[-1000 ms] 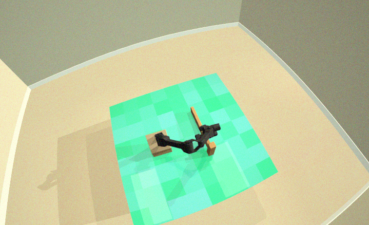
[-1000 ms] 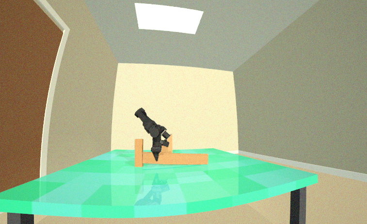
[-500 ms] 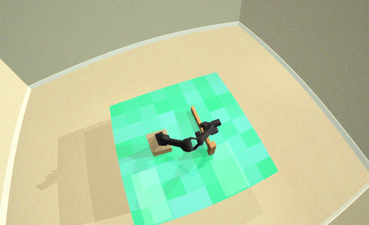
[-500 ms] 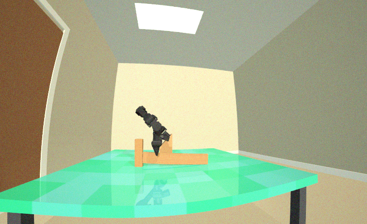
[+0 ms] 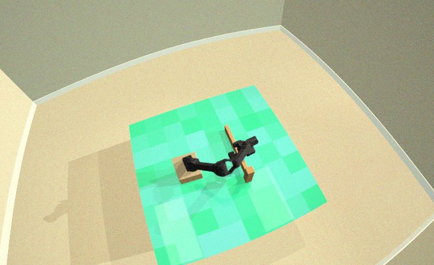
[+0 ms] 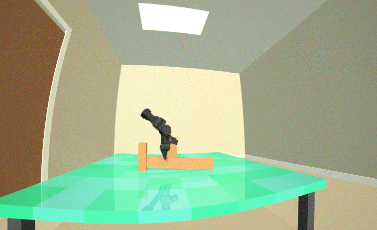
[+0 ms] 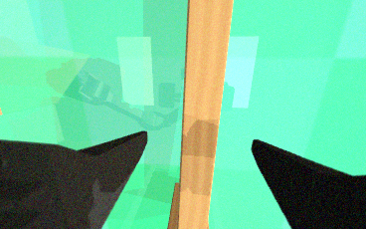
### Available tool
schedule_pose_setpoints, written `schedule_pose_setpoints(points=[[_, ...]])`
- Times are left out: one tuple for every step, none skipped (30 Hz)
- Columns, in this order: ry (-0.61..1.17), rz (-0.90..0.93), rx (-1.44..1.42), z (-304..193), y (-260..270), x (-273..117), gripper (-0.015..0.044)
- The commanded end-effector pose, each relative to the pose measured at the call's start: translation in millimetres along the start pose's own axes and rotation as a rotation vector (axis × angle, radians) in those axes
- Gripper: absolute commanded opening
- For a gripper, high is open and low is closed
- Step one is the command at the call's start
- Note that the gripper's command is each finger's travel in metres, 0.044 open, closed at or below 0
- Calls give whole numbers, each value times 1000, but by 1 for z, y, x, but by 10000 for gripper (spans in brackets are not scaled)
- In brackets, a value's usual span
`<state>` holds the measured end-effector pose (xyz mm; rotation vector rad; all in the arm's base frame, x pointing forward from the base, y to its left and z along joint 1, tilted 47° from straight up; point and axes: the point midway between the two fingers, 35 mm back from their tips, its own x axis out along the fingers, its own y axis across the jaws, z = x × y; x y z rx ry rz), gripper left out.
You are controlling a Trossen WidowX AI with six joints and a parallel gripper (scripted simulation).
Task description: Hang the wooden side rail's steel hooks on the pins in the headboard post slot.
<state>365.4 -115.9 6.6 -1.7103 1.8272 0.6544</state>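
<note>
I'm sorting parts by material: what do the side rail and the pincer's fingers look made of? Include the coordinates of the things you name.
The side rail (image 5: 230,135) (image 6: 184,163) (image 7: 205,90) looks like wood, matte or lightly finished: fine grain runs along its warm tan surface. The pincer's fingers look like dark plastic or coated metal, smooth with a faint sheen; the pictures leave open which.
</note>
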Motion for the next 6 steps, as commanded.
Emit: schedule_pose_setpoints(points=[[0, -1, -3, 0, 0, 0, 440], [0, -1, -3, 0, 0, 0, 440], [0, -1, -3, 0, 0, 0, 440], [0, -1, -3, 0, 0, 0, 440], [0, -1, -3, 0, 0, 0, 440], [0, -1, -3, 0, 0, 0, 440]])
